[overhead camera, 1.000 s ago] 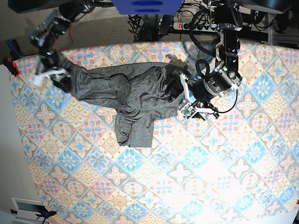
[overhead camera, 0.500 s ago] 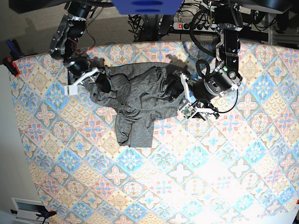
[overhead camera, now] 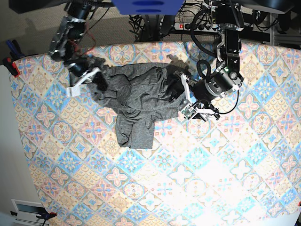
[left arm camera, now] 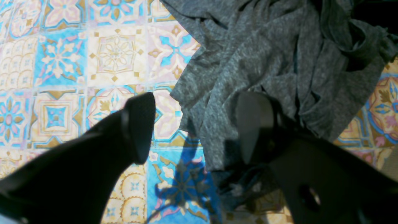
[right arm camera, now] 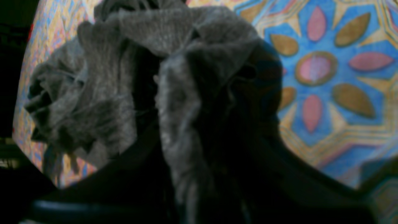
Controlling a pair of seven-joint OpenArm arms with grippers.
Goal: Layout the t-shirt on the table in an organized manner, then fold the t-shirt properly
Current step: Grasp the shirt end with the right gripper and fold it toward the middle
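The right gripper [overhead camera: 83, 77] jaws are seen pinched on a bunched fold of the heathered dark-grey t-shirt [overhead camera: 136, 96], which lies crumpled on the pastel diamond-tiled worktop [overhead camera: 197, 179]. The left gripper [left arm camera: 194, 127] jaws are spread astride its opposite edge, gripping nothing. If pulled while unanchored, the thin fabric may be dragged whole rather than spread.
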